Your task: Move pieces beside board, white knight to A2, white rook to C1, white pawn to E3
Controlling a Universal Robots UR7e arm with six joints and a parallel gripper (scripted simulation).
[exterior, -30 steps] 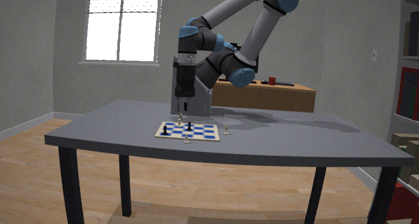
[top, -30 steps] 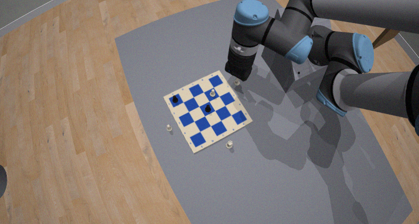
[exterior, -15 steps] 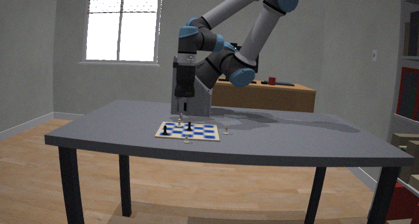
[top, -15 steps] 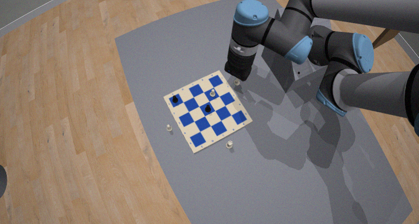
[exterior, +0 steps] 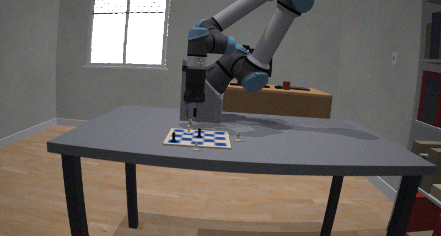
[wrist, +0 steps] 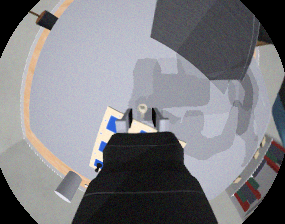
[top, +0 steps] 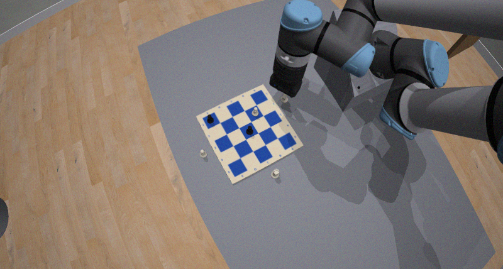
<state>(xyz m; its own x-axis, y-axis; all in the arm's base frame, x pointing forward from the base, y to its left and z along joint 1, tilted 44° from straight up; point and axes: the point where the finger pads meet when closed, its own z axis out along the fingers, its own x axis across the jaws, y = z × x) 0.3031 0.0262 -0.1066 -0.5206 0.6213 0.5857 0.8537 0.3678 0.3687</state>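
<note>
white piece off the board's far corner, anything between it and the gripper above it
Nothing visible does. The gripper hangs open right above the white piece, which stands alone on the grey table just off the board. The wrist view shows it between the fingers with open space around it.

Blue-and-cream checkered board on a grey table, two black pieces, small white ones, black gripper above one.
</note>
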